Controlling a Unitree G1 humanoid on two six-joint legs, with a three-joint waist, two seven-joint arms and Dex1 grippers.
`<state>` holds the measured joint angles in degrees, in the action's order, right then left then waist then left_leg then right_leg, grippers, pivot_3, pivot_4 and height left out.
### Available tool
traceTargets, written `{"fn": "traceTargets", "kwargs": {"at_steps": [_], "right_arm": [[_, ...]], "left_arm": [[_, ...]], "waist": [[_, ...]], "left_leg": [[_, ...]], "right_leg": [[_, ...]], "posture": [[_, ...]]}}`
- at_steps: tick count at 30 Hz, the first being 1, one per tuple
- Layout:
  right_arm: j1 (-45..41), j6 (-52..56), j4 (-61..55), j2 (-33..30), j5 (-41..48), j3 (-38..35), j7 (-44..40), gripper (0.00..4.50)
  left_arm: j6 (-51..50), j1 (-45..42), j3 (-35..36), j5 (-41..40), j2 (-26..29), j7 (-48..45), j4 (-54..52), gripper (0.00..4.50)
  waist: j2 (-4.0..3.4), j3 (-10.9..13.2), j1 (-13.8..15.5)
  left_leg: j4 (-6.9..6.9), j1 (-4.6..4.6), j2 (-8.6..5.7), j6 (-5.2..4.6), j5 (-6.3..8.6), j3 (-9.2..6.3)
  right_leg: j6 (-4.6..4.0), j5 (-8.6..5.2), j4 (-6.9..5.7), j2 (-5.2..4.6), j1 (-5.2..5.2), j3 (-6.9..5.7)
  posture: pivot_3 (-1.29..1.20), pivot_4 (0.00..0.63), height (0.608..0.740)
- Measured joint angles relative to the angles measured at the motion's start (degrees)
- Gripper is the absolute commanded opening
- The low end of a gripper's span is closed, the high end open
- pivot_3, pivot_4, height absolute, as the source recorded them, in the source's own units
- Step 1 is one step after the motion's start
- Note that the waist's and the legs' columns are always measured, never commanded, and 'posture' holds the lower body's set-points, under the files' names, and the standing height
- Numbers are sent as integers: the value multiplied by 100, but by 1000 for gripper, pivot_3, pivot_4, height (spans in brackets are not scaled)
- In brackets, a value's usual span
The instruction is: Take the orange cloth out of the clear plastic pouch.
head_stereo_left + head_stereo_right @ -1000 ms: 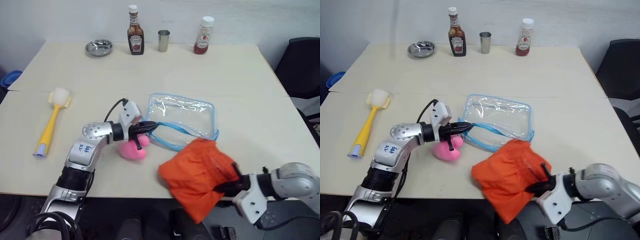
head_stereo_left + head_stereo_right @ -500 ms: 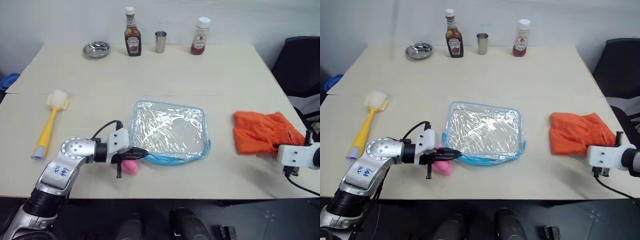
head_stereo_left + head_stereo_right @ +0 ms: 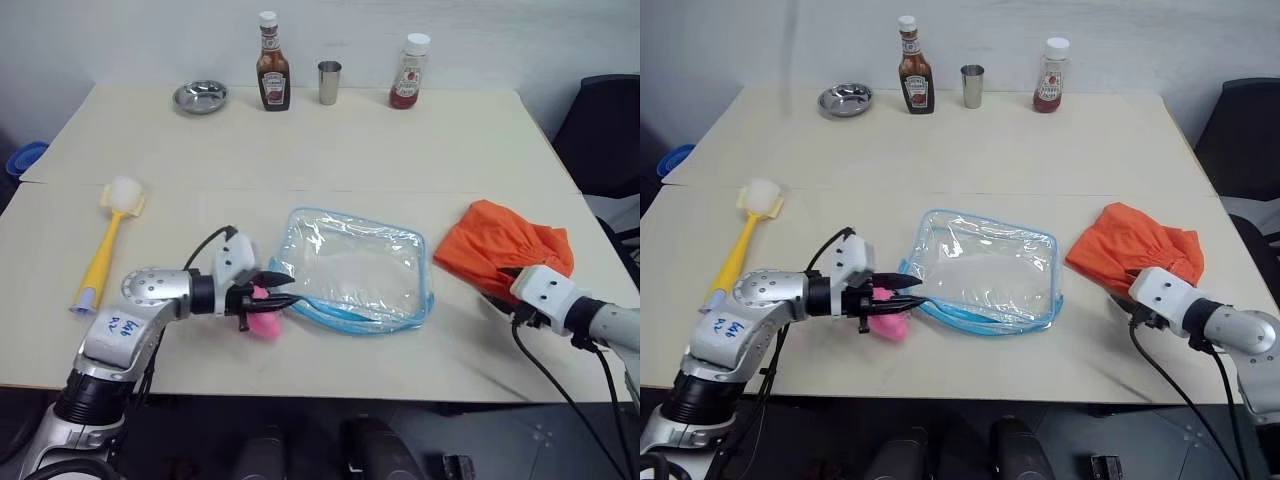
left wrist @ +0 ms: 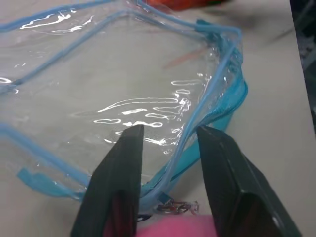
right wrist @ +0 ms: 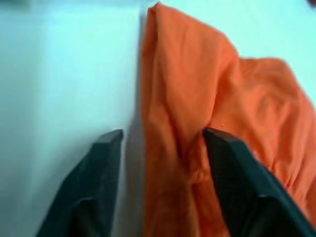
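The clear plastic pouch [image 3: 355,270] with light blue trim lies flat in the middle of the table. My left gripper [image 4: 168,131] is at its left end, open, with the pouch's blue edge [image 4: 197,133] running loose between the fingers. The orange cloth [image 3: 500,245] lies crumpled on the table to the right of the pouch, fully outside it. My right gripper [image 5: 163,136] is at the cloth's near edge, open, with a fold of cloth [image 5: 187,113] between the spread fingers.
A pink fuzzy ball [image 3: 262,320] sits under my left gripper. A yellow brush [image 3: 105,255] lies at the left. Two sauce bottles [image 3: 271,62], a metal cup [image 3: 329,82] and a metal bowl [image 3: 200,96] line the far edge. A black chair [image 3: 610,130] stands at the right.
Both grippers have opened. The right one carried the cloth from the front edge to the right side and set it down. The left one released the pouch's edge and the pouch settled flat.
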<state>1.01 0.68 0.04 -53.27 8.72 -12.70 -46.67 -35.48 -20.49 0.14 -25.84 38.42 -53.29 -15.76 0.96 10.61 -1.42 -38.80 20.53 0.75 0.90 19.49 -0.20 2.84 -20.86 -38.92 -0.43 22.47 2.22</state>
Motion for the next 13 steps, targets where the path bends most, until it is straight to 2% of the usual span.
{"fn": "traceTargets", "kwargs": {"at_steps": [1, 4, 7, 9, 11, 13], "right_arm": [[115, 301, -200, -12, 292, -225, -143, 3887], [458, 1217, -521, -296, 1082, -1030, -646, 3887], [924, 1970, -440, -713, 1607, -1990, -1333, 3887], [1187, 2400, -157, -946, 1834, -2533, -1821, 3887], [1312, 2582, 272, -1111, 1859, -2889, -2129, 3887], [1248, 2646, 679, -1188, 1849, -3045, -2254, 3887]], "left_arm": [[-147, 0, 240, -190, -4, 77, -22, 2921], [-647, -5, 1045, -894, 119, 141, -70, 2921], [-1006, 38, 1908, -1458, 704, -43, 8, 2921], [-891, 234, 2323, -1473, 1330, -444, 251, 2921], [-410, 603, 2461, -1200, 1972, -1048, 764, 2921], [75, 732, 2457, -901, 2354, -1486, 1438, 2921]], "waist": [[0, 0, 0], [0, 0, -18], [2, 1, -12], [3, 2, -20], [3, 2, -27], [3, 2, -27]], "left_leg": [[0, 1, 0, 0, 0, -1], [2, 0, 1, -1, 1, -2], [16, -5, 1, -2, 1, -7], [32, -14, -1, -8, 4, -4], [65, -36, -5, -11, -1, 9], [71, -39, -6, -13, -2, 9]], "right_leg": [[0, 0, 0, 0, 0, -1], [0, 0, 0, 1, 0, -2], [0, 0, 12, 2, -3, -7], [0, 0, 25, 0, -9, -3], [-1, 0, 42, -2, -20, 8], [-2, -1, 45, -4, -19, 8]], "posture": [[0, 150, 740], [0, 150, 740], [0, 150, 740], [0, 150, 740], [0, 150, 740], [0, 150, 740]]}}
